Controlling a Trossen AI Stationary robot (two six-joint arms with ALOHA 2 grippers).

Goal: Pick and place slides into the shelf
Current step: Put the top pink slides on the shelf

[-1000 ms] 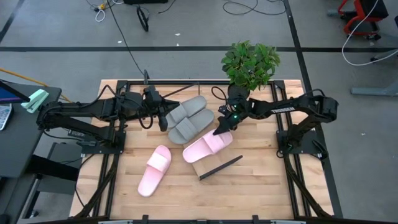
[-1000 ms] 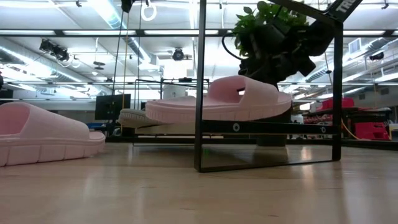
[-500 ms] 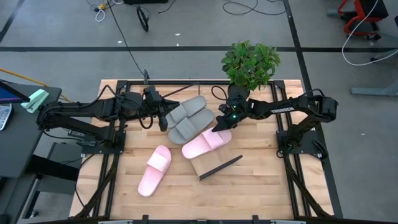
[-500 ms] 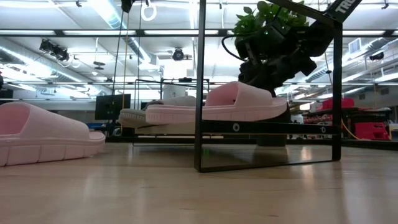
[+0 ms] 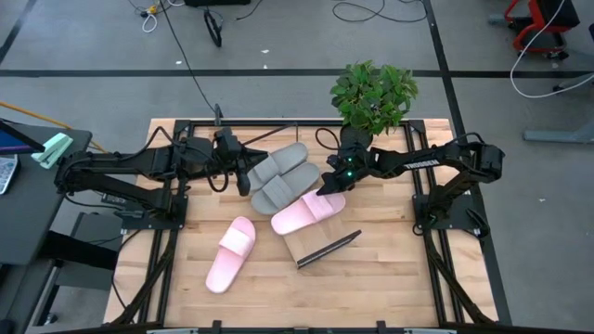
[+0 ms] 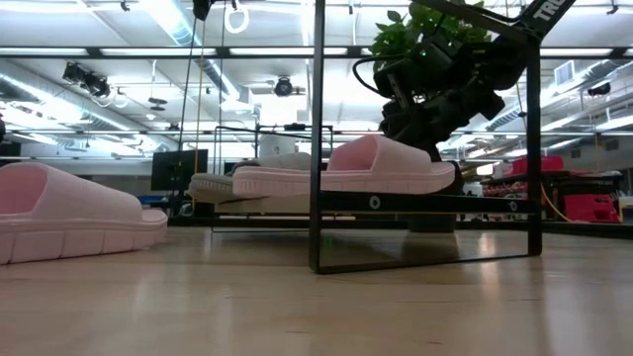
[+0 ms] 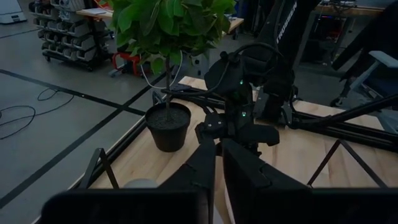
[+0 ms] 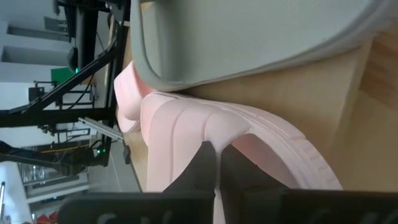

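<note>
Two grippers on scene. Right gripper pinched shut on rim of one pink slide, fingers pressed tight w/ pink foam edge between them in wrist view. Slide lying across the shelf, sole flat on the board in low view, right next to the two grey slides, which sit side by side toward the back end of the shelf. Black end frame standing upright near cam in low view. Second pink slide off the shelf on the tabletop, well apart, nearer the left side. Left gripper hanging just beside the grey pair, fingers closed nearly together, holding nothing. Potted plant at the table's back edge, behind right arm.
</note>
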